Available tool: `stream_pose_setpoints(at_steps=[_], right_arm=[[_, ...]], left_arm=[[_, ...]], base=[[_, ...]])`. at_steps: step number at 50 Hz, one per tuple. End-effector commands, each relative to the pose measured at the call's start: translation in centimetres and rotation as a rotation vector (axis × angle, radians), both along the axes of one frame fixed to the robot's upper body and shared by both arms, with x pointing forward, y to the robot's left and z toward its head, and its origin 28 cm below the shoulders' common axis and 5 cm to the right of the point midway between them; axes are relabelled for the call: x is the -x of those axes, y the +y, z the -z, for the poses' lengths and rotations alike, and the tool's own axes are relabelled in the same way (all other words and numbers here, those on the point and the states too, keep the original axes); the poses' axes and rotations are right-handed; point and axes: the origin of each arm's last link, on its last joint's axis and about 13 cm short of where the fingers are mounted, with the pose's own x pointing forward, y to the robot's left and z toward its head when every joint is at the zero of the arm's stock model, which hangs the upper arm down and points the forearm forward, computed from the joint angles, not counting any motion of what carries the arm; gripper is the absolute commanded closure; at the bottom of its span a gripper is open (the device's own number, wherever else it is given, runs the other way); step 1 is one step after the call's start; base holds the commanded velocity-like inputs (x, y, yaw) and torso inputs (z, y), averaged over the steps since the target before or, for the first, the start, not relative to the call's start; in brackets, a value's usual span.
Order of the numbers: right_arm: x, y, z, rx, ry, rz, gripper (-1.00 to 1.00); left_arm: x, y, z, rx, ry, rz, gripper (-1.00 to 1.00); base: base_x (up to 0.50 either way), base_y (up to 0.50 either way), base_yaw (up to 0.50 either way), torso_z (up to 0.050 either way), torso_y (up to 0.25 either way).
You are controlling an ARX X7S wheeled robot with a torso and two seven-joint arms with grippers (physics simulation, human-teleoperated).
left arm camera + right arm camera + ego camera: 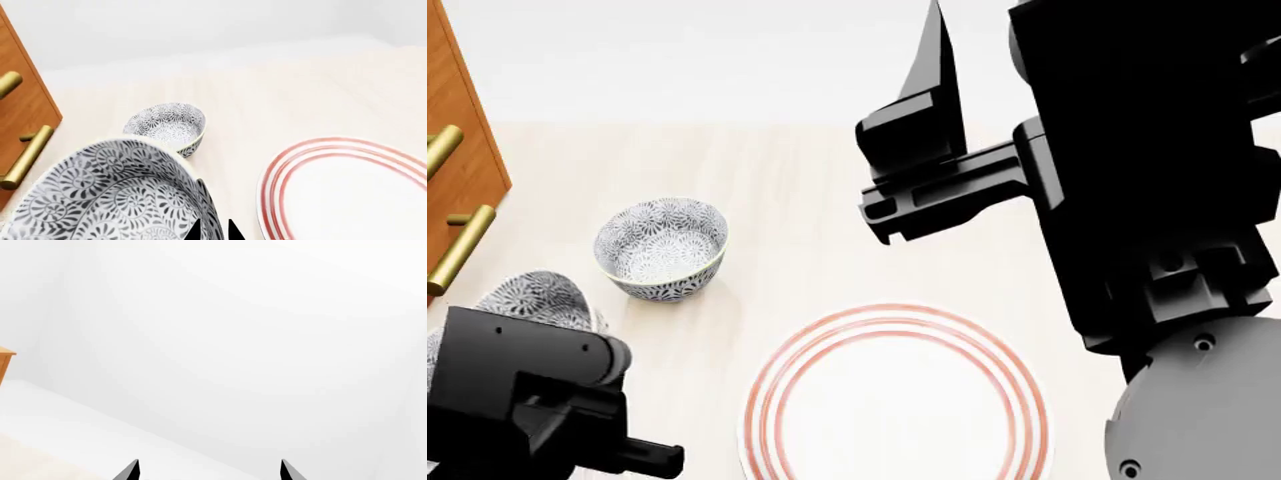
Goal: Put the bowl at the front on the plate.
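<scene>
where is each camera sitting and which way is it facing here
Head view: high on the robot, looking down at the table, the plate and two bowls; both black arms show.
Left wrist view: near the left gripper, low over the front bowl, facing a farther bowl, the plate and a wooden cabinet; only its fingertips show.
Right wrist view: near the right gripper, raised, facing a blank white wall; two spread fingertips show.
Shared: head and left wrist views share the plate, bowls and cabinet.
</scene>
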Motion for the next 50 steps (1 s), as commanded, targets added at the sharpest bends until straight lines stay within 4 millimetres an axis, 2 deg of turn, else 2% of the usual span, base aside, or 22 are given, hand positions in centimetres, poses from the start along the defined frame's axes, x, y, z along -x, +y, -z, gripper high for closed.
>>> stream_pose_setpoints(at_steps=[1,22,35,42,50], right_arm=[[0.1,0.0,0.0,0.002,-0.001,0.001,-1.00],[0.1,0.1,-0.1,0.005,-0.013,-0.011,-1.00],[0.0,0.0,-0.2,0.006,-0.018,-0.015,-1.00],[0.0,0.0,-0.1,0.001,-0.023,-0.019,-1.00],[0.0,0.0,0.0,-0.001,-0.028,-0.022,-1.00]], left_arm=[[-0.6,0.0,-2.1,0.015,-0.089,0.003,1.00],[-2.0,-0.7,-5.5,-0.002,-0.204,0.111,1.00],[-3.5,-1.8,-7.1,0.046,-0.199,0.139,1.00],[-4.5,-2.4,-7.4,0.056,-0.200,0.149,1.00],[-6.1,-3.1,-7.0,0.066,-0.189,0.144,1.00]], base=[[0.00,0.00,0.00,0.000,0.000],[0.00,0.00,0.00,0.000,0.000],[0.00,0.00,0.00,0.000,0.000],[0.00,0.00,0.00,0.000,0.001],[0.00,0.00,0.00,0.000,0.000]])
